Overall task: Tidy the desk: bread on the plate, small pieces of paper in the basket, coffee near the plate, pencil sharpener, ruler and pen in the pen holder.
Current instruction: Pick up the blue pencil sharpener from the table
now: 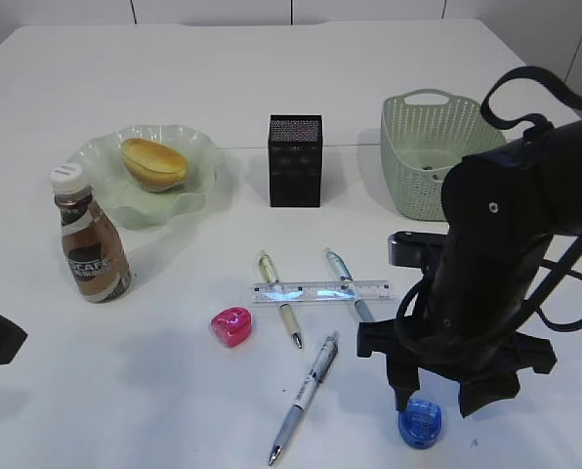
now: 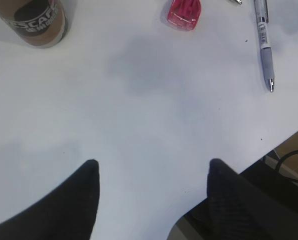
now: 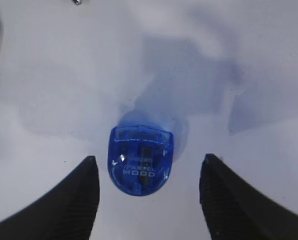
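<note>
My right gripper (image 1: 437,403) hangs open straight over a blue pencil sharpener (image 3: 140,160) at the desk's front right, a finger on each side and neither touching. My left gripper (image 2: 151,167) is open over bare desk (image 2: 154,110) near the front left edge, holding nothing. A pink pencil sharpener (image 1: 232,325), a clear ruler (image 1: 322,291) and three pens (image 1: 306,396) lie mid-desk. The bread (image 1: 154,163) rests on the wavy green plate (image 1: 195,147), with the coffee (image 1: 91,249) upright beside it. The black pen holder (image 1: 295,161) stands at the centre back. No small pieces of paper show on the desk.
The green basket (image 1: 433,156) stands at the back right, behind my right arm. The ruler lies across two of the pens. In the left wrist view the desk's front edge (image 2: 269,150) runs close to the right finger.
</note>
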You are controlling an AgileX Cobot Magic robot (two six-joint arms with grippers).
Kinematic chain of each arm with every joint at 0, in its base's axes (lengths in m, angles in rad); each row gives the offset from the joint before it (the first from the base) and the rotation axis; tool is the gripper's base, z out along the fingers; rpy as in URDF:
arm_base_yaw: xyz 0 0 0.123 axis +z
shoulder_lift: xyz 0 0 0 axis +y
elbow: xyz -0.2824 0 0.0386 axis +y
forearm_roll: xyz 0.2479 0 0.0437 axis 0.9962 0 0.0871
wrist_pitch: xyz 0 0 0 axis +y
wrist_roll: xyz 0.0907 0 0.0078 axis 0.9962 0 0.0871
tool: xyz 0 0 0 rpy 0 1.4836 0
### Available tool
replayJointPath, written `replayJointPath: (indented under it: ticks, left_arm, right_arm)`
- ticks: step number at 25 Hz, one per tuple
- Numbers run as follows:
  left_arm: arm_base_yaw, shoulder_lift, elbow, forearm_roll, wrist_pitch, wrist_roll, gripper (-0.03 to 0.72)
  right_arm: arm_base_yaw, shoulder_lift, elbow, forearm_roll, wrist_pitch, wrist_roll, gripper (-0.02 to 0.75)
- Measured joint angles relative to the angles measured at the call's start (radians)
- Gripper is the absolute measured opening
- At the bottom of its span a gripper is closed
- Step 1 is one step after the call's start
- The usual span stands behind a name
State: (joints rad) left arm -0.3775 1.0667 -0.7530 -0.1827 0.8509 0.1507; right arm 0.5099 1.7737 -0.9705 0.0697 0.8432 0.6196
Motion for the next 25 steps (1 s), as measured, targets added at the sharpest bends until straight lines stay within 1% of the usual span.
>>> replayJointPath:
  ticks: [10,17,25]
  left_arm:
    - [0.000,0.000,0.000,-0.002,0.000,0.000,0.474]
    - [0.000,0.000,0.000,-0.005,0.000,0.000,0.474]
    - [0.000,0.000,0.000,-0.010,0.000,0.000,0.474]
  right_arm:
    - [0.000,0.016,-0.002,0.007,-0.041,0.002,0.496]
    - [0.000,0.047,-0.002,0.060,-0.041,0.002,0.496]
    - [0.000,0.047,-0.002,0.065,-0.041,0.002,0.496]
